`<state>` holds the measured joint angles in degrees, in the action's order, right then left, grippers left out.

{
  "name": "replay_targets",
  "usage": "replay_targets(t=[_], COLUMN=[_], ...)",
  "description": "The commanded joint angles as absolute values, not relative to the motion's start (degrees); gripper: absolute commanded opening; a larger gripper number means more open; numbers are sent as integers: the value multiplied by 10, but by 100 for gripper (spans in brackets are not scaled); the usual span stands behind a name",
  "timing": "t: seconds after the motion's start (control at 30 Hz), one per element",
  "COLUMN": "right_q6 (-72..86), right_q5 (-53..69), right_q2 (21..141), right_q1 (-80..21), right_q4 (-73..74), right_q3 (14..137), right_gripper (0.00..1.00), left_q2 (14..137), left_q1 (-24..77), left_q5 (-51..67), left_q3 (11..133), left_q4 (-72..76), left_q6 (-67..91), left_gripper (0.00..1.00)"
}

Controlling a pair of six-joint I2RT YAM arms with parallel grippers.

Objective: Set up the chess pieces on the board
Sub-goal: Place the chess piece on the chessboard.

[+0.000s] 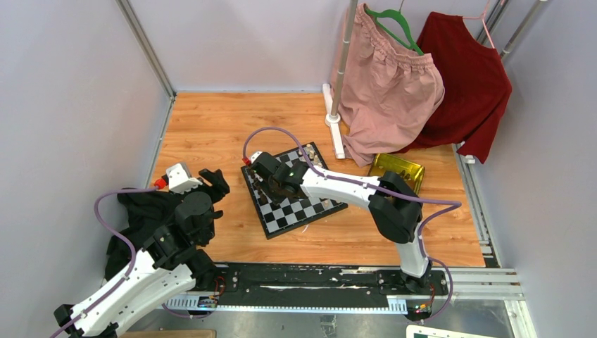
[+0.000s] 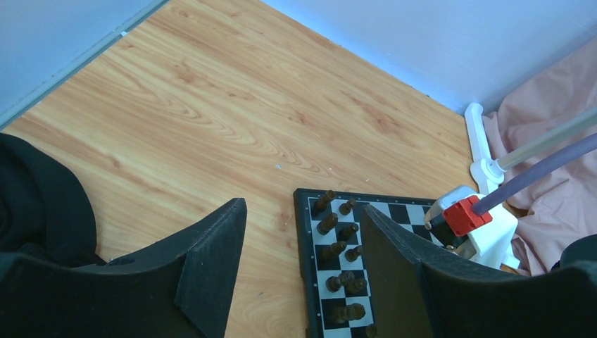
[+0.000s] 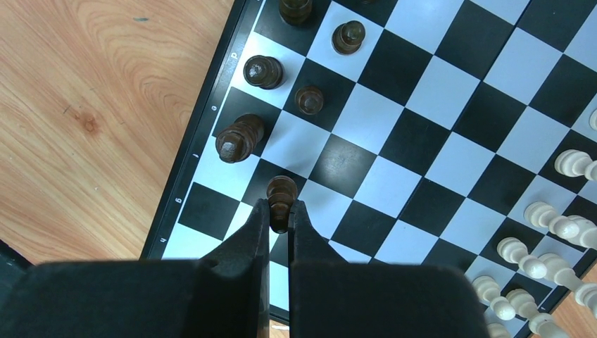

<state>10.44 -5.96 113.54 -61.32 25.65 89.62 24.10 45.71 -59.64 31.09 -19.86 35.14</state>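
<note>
Gripping a dark chess piece (image 3: 281, 190), the right claw (image 3: 281, 211) is clamped on its sides over the board (image 3: 422, 141), in the second row in from the lettered edge. Only the right wrist view shows this grip; from overhead the arm covers it, and whether the piece's base touches its square cannot be told. Other dark pieces (image 3: 241, 138) stand along that edge, with cream pieces (image 3: 549, 224) on the opposite side. The left wrist view shows the left claw (image 2: 303, 208) with its fingers apart above the wooden table (image 2: 211, 120), just beside the board's corner. The overhead view shows a gold tray (image 1: 398, 169) near the board's far right corner and a black cloth (image 1: 134, 211) under the left arm.
</note>
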Motion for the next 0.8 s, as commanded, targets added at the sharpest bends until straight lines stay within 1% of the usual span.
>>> replay_targets(t=[0.0,0.77], right_q6=[101,109], right_q5=[-49,-38], right_q2=[1142,1151], right_q1=[-608,-607], right_q4=[261,260], right_q3=[901,880], right_gripper=[0,0], left_q2=[241,238], left_q1=[458,458], left_q5=[-620,-622], left_q3=[307,307], left_q4=[-187,-190], left_q6=[359,358], left_gripper=[65,65])
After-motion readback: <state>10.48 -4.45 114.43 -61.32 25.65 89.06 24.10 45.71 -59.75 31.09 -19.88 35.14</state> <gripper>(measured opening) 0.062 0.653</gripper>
